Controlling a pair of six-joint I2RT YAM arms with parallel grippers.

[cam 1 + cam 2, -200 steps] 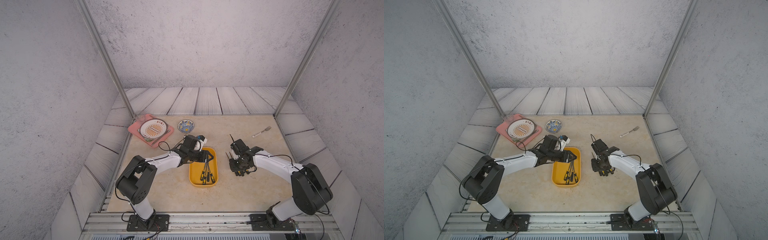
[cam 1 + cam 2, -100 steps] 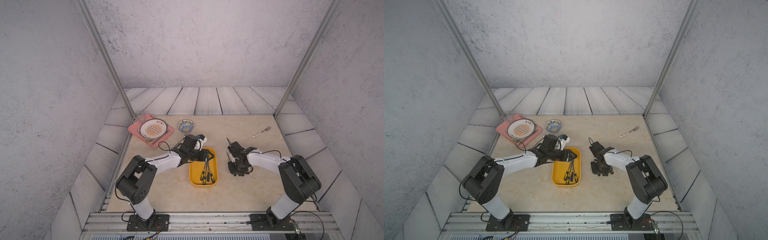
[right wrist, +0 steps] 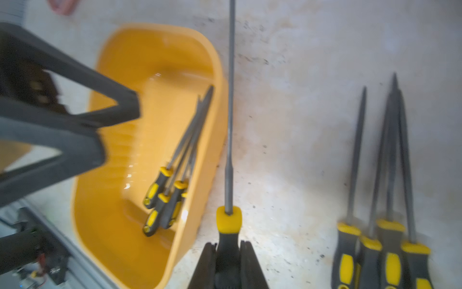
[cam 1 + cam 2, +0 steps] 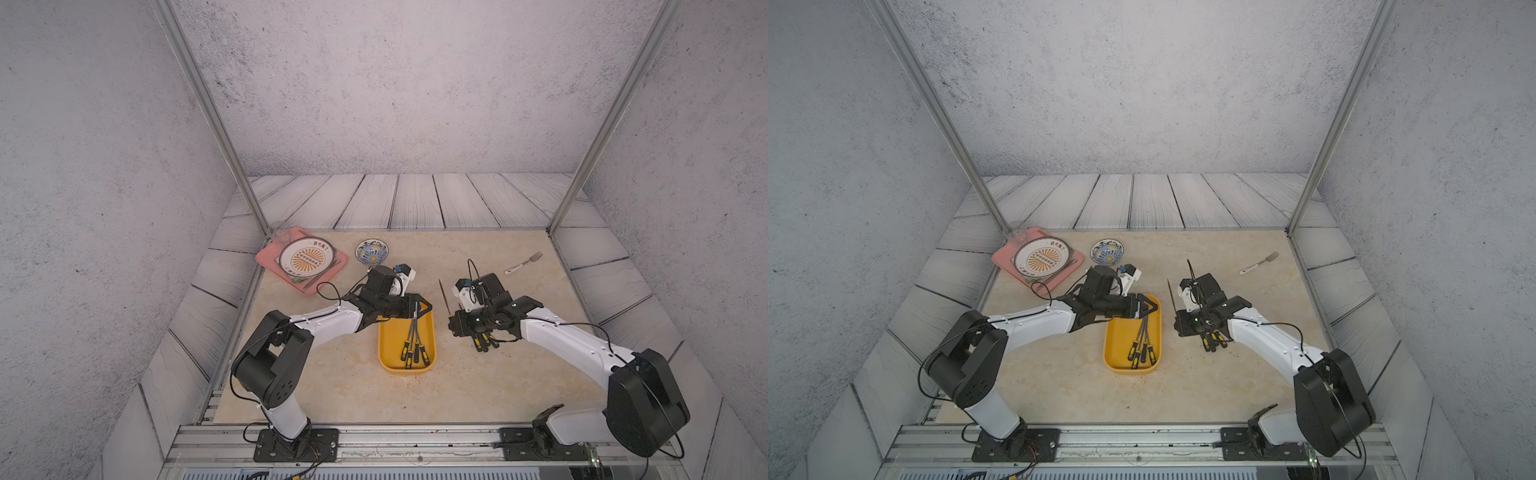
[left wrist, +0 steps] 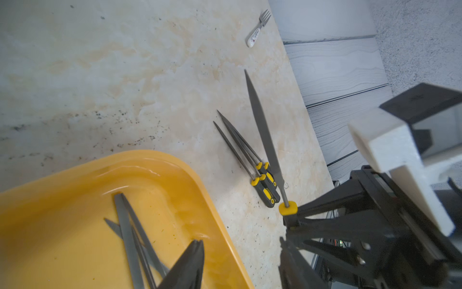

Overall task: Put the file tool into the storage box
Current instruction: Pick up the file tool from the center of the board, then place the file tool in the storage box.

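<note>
File [image 3: 230, 125] is gripped tight at its handle by right gripper [image 3: 228, 249], tip pointed far, parallel to box [image 3: 155, 62] just left.

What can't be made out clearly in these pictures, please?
The file: handle end hidden between the right gripper fingers and cut by the bottom edge, right wrist view.
The files in the yellow box: overlapping and blurred in the right wrist view; exact number unclear.
The plate: writing too small in both top views.
</note>
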